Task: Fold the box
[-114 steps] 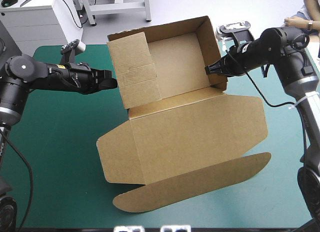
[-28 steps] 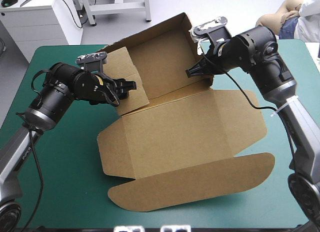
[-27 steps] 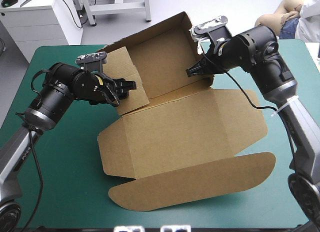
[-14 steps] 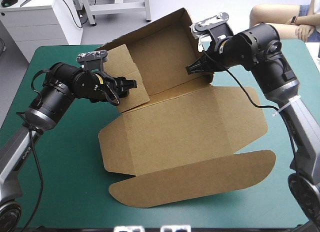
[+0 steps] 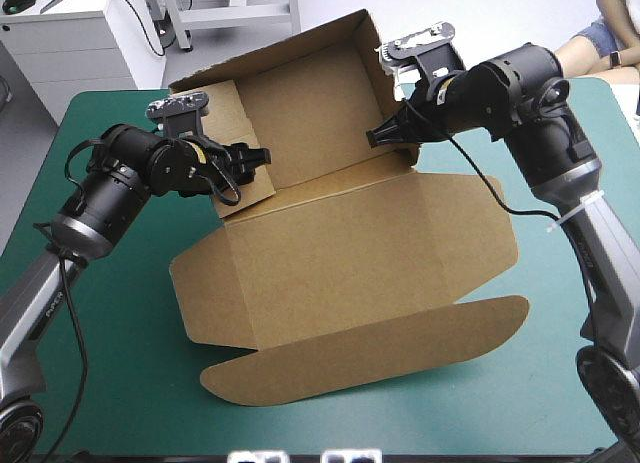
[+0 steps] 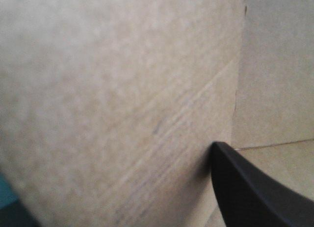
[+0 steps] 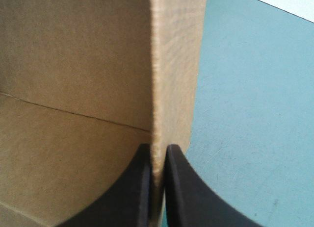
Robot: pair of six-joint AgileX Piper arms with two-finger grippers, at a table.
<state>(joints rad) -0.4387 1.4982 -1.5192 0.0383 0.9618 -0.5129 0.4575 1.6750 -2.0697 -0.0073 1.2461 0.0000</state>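
Teal-green surface (image 5: 120, 363); the box (image 5: 340, 253) lies mid-surface, with its tray tipped up at the far side and its lid flat toward the near edge. Step in hand looks like setting the side walls: the right gripper (image 5: 378, 138) is pinched on the right wall's near end. The left gripper (image 5: 258, 155) stands parted, one finger (image 6: 255, 188) inside against the left wall's flap. Next move likely calls for pressing that flap down and tucking it while the right wall is held steady.

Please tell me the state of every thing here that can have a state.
box: open tray, walls raised, lid lying flat on the table.
right gripper: shut on the box's right wall.
left gripper: at the box's left wall; the board hides its grip.
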